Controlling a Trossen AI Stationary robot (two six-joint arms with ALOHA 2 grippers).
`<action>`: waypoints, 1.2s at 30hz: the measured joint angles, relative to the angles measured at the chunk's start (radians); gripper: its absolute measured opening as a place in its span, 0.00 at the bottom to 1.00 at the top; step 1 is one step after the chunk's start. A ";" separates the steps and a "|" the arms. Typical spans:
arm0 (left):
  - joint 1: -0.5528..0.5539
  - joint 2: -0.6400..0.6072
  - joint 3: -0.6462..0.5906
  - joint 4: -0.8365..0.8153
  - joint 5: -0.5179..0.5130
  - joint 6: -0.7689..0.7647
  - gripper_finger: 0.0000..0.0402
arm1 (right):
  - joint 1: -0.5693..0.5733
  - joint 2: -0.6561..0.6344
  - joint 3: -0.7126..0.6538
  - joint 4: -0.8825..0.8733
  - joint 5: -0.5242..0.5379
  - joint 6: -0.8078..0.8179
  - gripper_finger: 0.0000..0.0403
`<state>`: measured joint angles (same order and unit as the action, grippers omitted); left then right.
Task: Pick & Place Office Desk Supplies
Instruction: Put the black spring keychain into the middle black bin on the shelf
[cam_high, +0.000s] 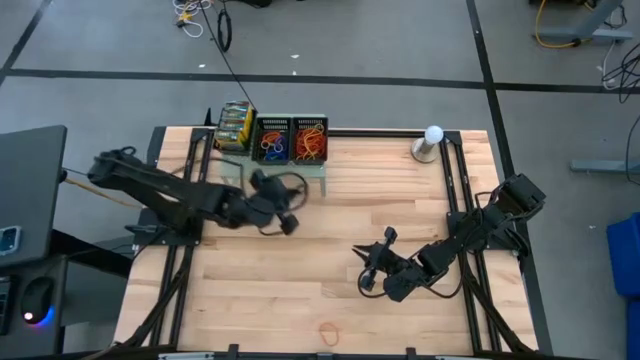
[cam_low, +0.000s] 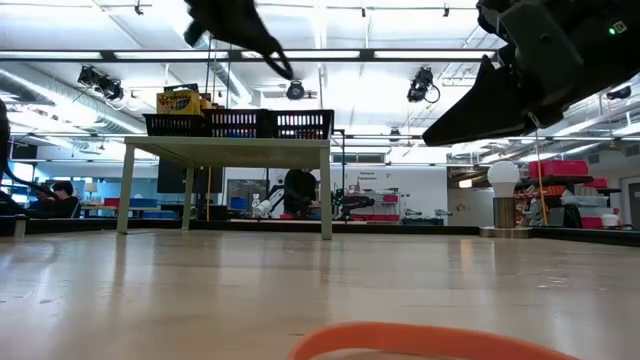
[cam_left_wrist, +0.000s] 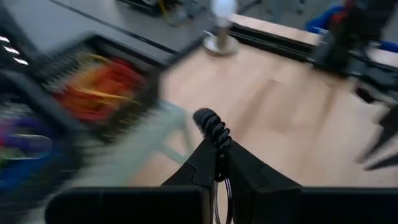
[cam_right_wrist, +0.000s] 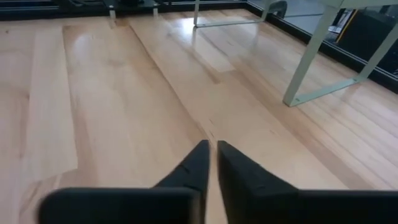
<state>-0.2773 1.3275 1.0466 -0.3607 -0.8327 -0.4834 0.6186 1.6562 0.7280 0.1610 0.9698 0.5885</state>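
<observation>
The table (cam_high: 300, 300) is lying mostly bare around an orange rubber band (cam_high: 328, 329) near its front edge, the shelf (cam_high: 275, 165) with mesh trays (cam_high: 290, 140) is crowding the back, the left tool (cam_high: 285, 222) is pinching a dark band (cam_left_wrist: 212, 124), and the right tool (cam_high: 375, 262) is hovering nearly pressed together, empty.

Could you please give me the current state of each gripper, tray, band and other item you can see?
Left gripper: shut on a black band, raised beside the shelf.
Right gripper: nearly shut, empty, above bare table.
Trays: on the shelf, holding bands.
Orange band: flat on the table, near front edge.
Bulb: upright, unlit.
</observation>
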 joint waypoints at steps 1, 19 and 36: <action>0.008 -0.028 0.000 -0.032 -0.024 0.012 0.05 | 0.000 0.000 0.000 -0.001 -0.002 -0.002 0.09; 0.527 -0.172 -0.001 -0.143 0.240 0.265 0.07 | 0.000 0.000 0.000 0.004 -0.054 -0.019 0.02; 0.636 -0.122 -0.001 -0.141 0.245 0.364 0.31 | 0.007 0.000 0.000 0.002 -0.066 -0.027 0.02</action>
<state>0.3592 1.2051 1.0454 -0.5019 -0.5881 -0.1192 0.6254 1.6562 0.7280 0.1635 0.9043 0.5610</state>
